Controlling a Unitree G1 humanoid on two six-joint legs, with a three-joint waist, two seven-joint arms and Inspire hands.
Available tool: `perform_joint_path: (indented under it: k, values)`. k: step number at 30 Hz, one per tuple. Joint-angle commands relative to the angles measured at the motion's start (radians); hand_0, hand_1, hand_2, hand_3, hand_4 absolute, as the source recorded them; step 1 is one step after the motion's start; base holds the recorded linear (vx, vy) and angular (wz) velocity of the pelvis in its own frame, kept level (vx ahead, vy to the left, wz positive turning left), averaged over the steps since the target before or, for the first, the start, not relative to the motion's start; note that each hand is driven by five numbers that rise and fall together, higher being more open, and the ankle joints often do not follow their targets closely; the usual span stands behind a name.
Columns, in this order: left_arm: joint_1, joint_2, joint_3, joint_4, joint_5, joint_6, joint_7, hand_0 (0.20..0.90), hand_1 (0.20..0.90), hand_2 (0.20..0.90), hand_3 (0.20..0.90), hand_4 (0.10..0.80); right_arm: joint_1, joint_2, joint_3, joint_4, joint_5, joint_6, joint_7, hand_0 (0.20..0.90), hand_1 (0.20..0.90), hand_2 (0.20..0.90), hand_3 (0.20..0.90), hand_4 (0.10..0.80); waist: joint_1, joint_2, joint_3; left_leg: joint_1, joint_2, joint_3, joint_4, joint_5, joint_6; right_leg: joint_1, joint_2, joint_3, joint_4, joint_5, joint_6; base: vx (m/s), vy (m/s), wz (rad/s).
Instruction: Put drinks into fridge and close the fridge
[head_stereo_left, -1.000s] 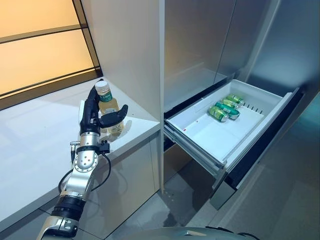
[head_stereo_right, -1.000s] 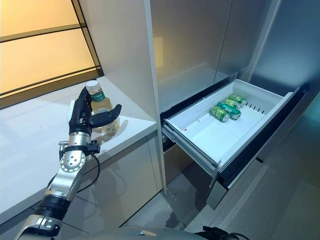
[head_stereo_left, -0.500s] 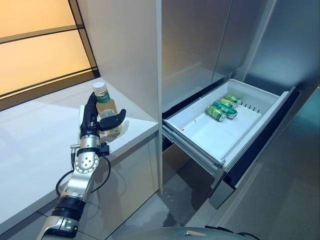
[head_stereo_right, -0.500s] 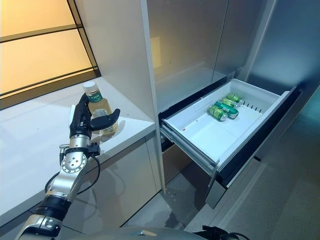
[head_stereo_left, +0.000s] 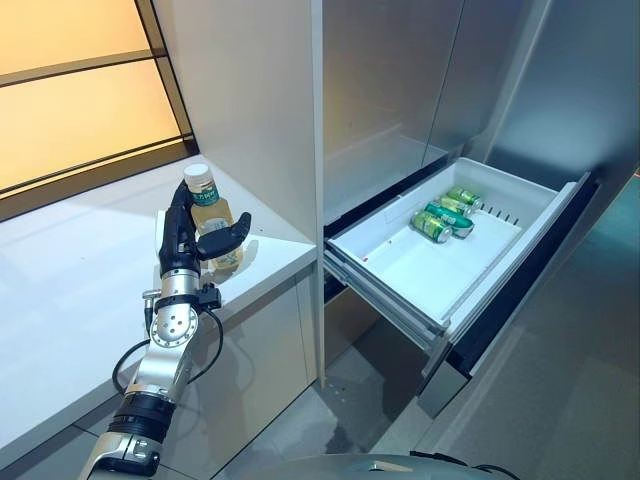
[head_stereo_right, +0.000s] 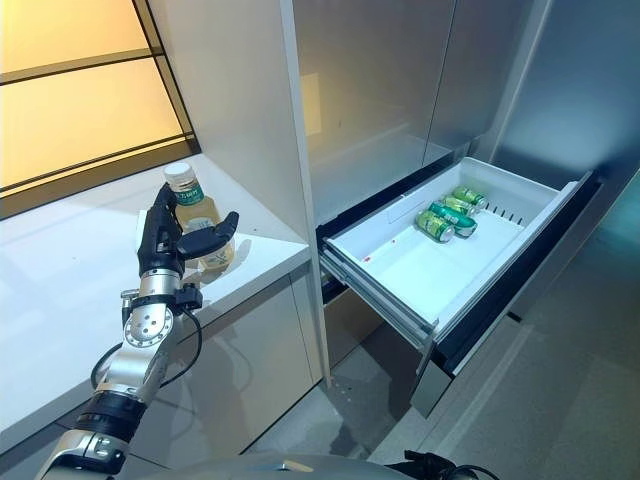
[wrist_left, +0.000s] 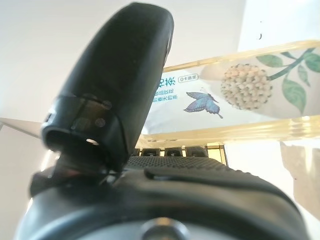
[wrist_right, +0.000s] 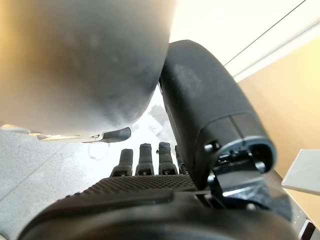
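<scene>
A drink bottle (head_stereo_left: 212, 214) with pale yellow liquid and a white cap stands upright on the white counter (head_stereo_left: 70, 280), near its right end. My left hand (head_stereo_left: 180, 245) is at the bottle. Its fingers stand straight along the bottle's left side and its thumb reaches across the front, not closed on it. The left wrist view shows the bottle's label (wrist_left: 240, 95) just past my thumb (wrist_left: 120, 90). The white fridge drawer (head_stereo_left: 410, 275) is pulled out at the right, with green cans (head_stereo_left: 440, 218) lying at its back. My right hand (wrist_right: 150, 195) hangs with relaxed fingers and holds nothing.
A tall grey cabinet panel (head_stereo_left: 250, 110) rises between the counter and the fridge. The fridge's steel doors (head_stereo_left: 400, 70) stand above the open drawer. The drawer's dark front (head_stereo_left: 520, 300) juts out over the grey floor (head_stereo_left: 560, 410). An amber window (head_stereo_left: 70, 90) lies behind the counter.
The whole picture has shifted a little, so the camera moved. My left hand stays by the bottle, with thumb and fingers on either side as before.
</scene>
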Motion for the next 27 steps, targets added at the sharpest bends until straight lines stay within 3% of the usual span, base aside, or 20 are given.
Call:
perform_joint_path:
  k: [1,4,5,6,8,21,27]
  values:
    - [-0.176,0.0,0.045,-0.058,-0.01,-0.116,0.01,0.9,0.9,0.9,0.9,0.8,-0.01,0.019,0.025,0.067,-0.031,0.0,0.03,0.9,0.9,0.9,0.9,0.8,-0.004,0.004,-0.021,0.032,-0.033,-0.048,0.015,-0.119,0.038,-0.051,-0.001,-0.048,0.085,-0.011,0.029,0.0,0.0,0.0]
    - [-0.176,0.002,0.043,-0.055,-0.001,-0.109,0.009,0.9,0.9,0.9,0.9,0.8,-0.009,0.02,0.025,0.067,-0.03,-0.001,0.029,0.9,0.9,0.9,0.9,0.8,-0.004,0.004,-0.02,0.032,-0.032,-0.048,0.015,-0.119,0.038,-0.05,-0.001,-0.048,0.085,-0.011,0.029,0.0,0.0,0.0]
    - [-0.177,0.003,0.042,-0.056,0.007,-0.104,0.009,0.691,0.691,0.691,0.656,0.556,-0.008,0.021,0.026,0.067,-0.028,-0.001,0.028,0.9,0.9,0.9,0.9,0.8,-0.004,0.004,-0.02,0.032,-0.032,-0.048,0.016,-0.119,0.038,-0.05,-0.001,-0.048,0.085,-0.012,0.029,0.0,0.0,0.0]
    - [-0.177,0.006,0.04,-0.056,0.012,-0.101,0.01,0.54,0.54,0.54,0.48,0.38,-0.008,0.021,0.025,0.068,-0.028,-0.003,0.028,0.9,0.9,0.9,0.9,0.8,-0.004,0.004,-0.021,0.032,-0.032,-0.048,0.016,-0.119,0.038,-0.049,-0.001,-0.048,0.084,-0.011,0.029,0.0,0.0,0.0]
    - [-0.178,0.01,0.038,-0.055,0.017,-0.099,0.011,0.3,0.3,0.3,0.2,0.1,-0.008,0.021,0.026,0.068,-0.028,-0.003,0.027,0.9,0.9,0.9,0.9,0.8,-0.004,0.005,-0.02,0.032,-0.032,-0.048,0.015,-0.118,0.037,-0.05,-0.001,-0.047,0.084,-0.011,0.029,0.0,0.0,0.0]
    - [-0.183,0.021,0.033,-0.061,0.023,-0.11,0.008,0.3,0.3,0.3,0.2,0.1,-0.015,0.019,0.035,0.063,-0.032,-0.022,0.039,0.9,0.9,0.9,0.9,0.8,-0.002,0.007,-0.02,0.031,-0.032,-0.052,0.016,-0.117,0.035,-0.049,0.0,-0.048,0.08,-0.009,0.029,0.0,0.0,0.0]
    - [-0.179,0.017,0.034,-0.15,-0.032,-0.108,-0.049,0.3,0.3,0.3,0.2,0.1,-0.027,0.021,0.11,-0.055,-0.059,-0.098,0.064,0.9,0.9,0.9,0.9,0.8,0.005,0.005,-0.015,0.026,-0.032,-0.061,0.015,-0.112,0.033,-0.048,-0.002,-0.053,0.075,-0.004,0.029,-0.006,-0.003,0.0]
